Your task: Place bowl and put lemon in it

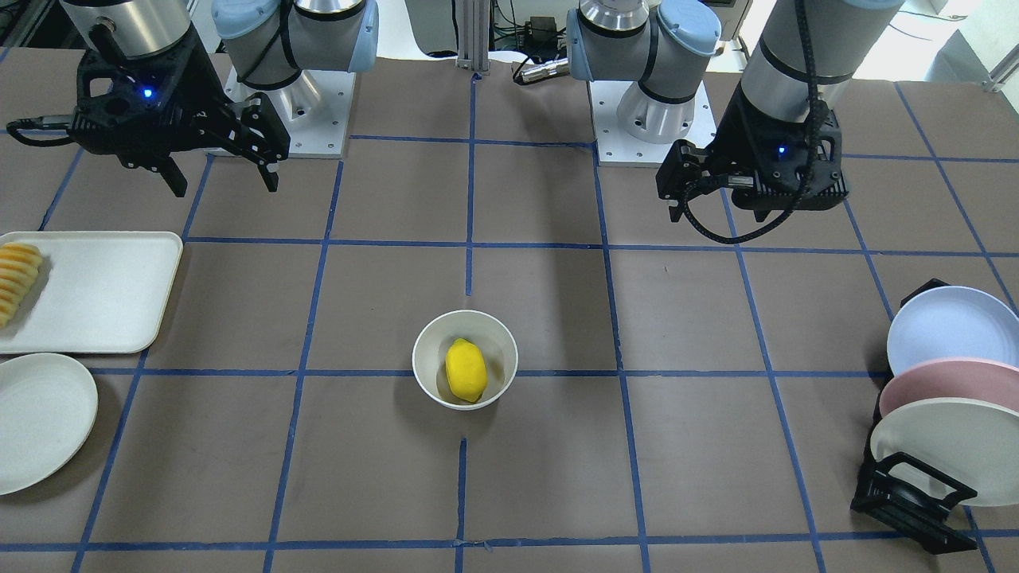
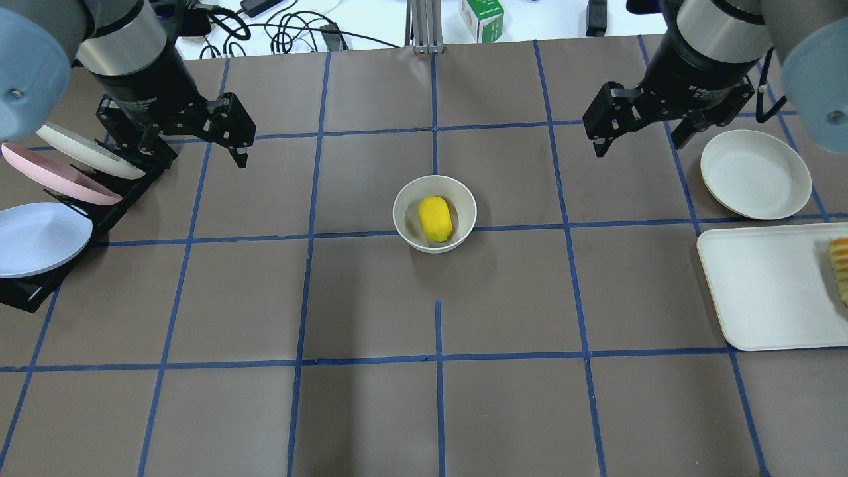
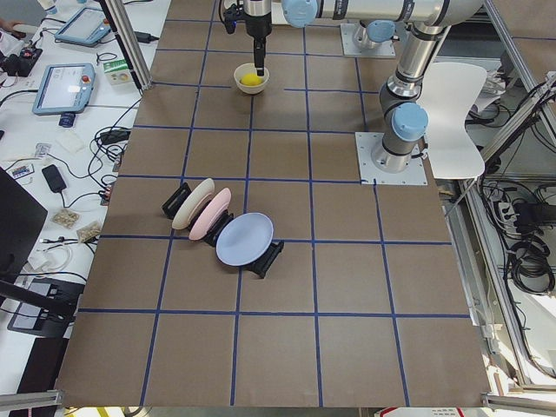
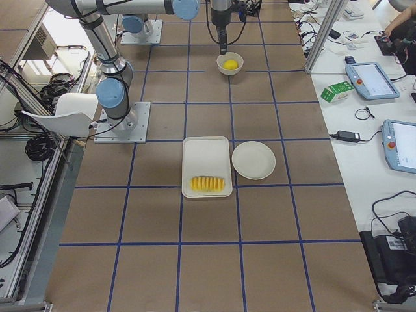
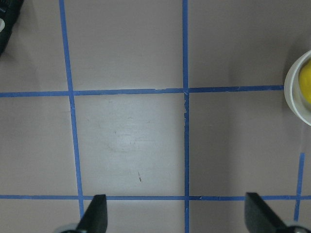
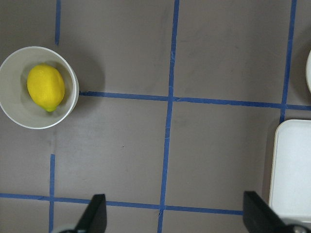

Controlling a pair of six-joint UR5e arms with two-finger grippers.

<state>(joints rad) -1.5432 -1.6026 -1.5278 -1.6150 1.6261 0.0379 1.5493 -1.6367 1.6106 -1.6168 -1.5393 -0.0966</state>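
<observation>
I log bright yellow oval lemon [image 2: 434, 218] inside glossy off-white round bowl [image 2: 403, 215], left gripper [image 5: 177, 216] and right gripper [image 6: 176, 216] well away from bowl, jaws spread

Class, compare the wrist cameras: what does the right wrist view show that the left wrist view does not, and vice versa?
Only the right wrist view: the whole bowl with the lemon inside, and a white tray. Only the left wrist view: a corner of the black plate rack. Both: the brown table with blue tape lines.

Both arms hover apart, left gripper [image 2: 195, 152] and right gripper [image 1: 225, 183] pointing down, jaws spread.
</observation>
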